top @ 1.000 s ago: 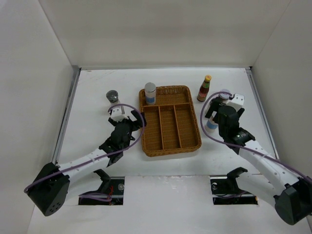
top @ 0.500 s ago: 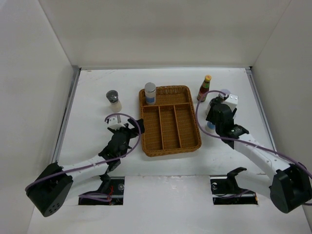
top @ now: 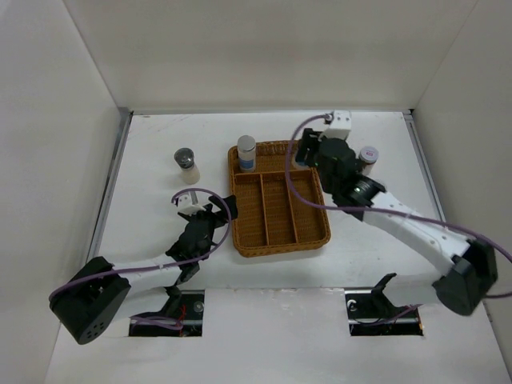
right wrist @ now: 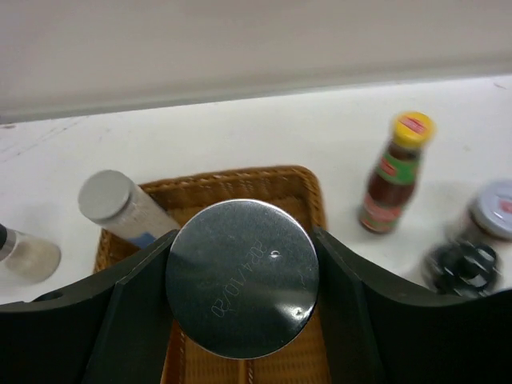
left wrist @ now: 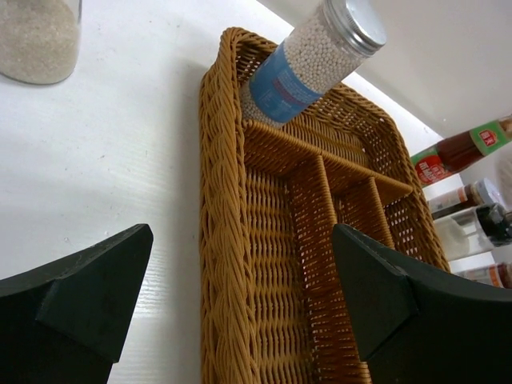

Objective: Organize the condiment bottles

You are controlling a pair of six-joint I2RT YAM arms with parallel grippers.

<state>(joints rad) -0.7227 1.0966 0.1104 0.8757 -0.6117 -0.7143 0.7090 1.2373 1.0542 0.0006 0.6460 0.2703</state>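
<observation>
Pinching a silver-lidded jar point(right wrist: 242, 276): right gripper point(top: 302, 154), over wicker tray point(top: 282, 250), upper centre of frame. Left gripper point(left wrist: 242, 240): spread apart, lower left, beside tray's left rim.

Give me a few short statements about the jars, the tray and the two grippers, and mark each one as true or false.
1. The right gripper holds a silver-lidded jar. True.
2. The left gripper is shut on a jar. False: it is open and empty, next to the wicker tray.
3. The red sauce bottle lies on its side inside the tray. False: it stands upright on the table, outside the tray.
4. A blue-labelled jar stands in the tray's far left corner. True.
</observation>
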